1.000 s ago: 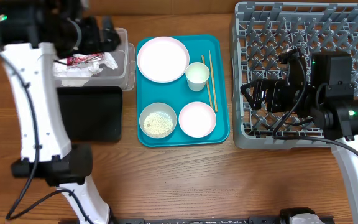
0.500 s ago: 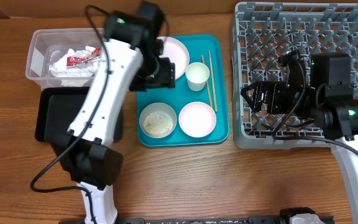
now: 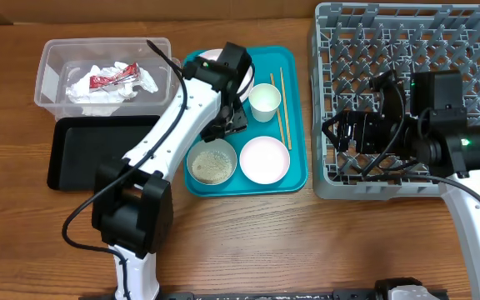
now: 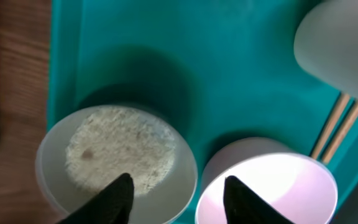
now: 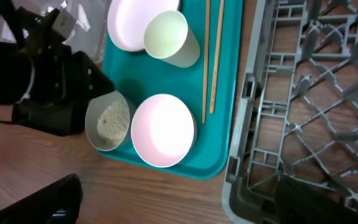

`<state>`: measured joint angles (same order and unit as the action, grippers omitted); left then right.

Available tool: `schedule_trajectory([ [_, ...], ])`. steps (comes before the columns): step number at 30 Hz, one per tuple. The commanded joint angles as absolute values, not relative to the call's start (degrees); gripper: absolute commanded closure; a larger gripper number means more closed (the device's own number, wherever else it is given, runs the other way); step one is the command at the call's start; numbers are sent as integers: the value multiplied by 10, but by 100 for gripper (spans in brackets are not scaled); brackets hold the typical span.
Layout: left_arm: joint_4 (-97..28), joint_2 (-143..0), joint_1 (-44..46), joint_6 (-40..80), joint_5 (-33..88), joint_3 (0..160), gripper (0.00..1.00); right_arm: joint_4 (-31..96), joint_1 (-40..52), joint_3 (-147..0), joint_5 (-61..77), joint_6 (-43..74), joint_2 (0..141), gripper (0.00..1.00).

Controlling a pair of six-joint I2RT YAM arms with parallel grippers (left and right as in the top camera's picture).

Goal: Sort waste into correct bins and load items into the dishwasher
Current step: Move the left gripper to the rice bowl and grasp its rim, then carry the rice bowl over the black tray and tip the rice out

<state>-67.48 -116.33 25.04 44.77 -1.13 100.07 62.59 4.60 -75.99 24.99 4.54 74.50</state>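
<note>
Left jaws hover open and empty over the small white bowl of loose rice point(image 4: 114, 149) on the teal plastic serving tray point(image 3: 297, 171).
Beside it stand an empty white bowl point(image 3: 263, 158), a small white cup point(image 3: 264, 101) and thin wooden chopsticks point(image 3: 281, 107). The shiny red wrapper point(image 3: 111, 79) and crumpled white napkins point(image 3: 86, 86) lie in the clear plastic tub point(image 3: 52, 58). Right jaws, spread and holding nothing, hang over the grey lattice dish rack point(image 3: 440, 33).

- Serving tray point(image 3: 297, 112): plain teal.
- Dish rack point(image 3: 440, 37): grey, lattice floor.
- Cup point(image 3: 264, 100) and napkins point(image 3: 86, 87): white.
- Wrapper point(image 3: 111, 79): shiny red.
- Shallow tray point(image 3: 98, 154): black.
- Chopsticks point(image 3: 283, 108): pale wood.
- Table point(image 3: 307, 242): brown wood grain.
</note>
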Motion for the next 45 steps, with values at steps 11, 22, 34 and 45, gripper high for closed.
schedule_trajectory([
  [11,-584,-1166,251,465,2,896,66,634,49,-772,241,46,760,0],
  [22,-535,-1166,251,465,0,854,71,636,49,-772,240,46,760,0],
  [34,-535,-1166,251,463,1,852,94,635,49,-772,233,46,760,0],
  [45,-598,-1165,250,385,60,891,96,635,49,-772,230,46,760,0],
])
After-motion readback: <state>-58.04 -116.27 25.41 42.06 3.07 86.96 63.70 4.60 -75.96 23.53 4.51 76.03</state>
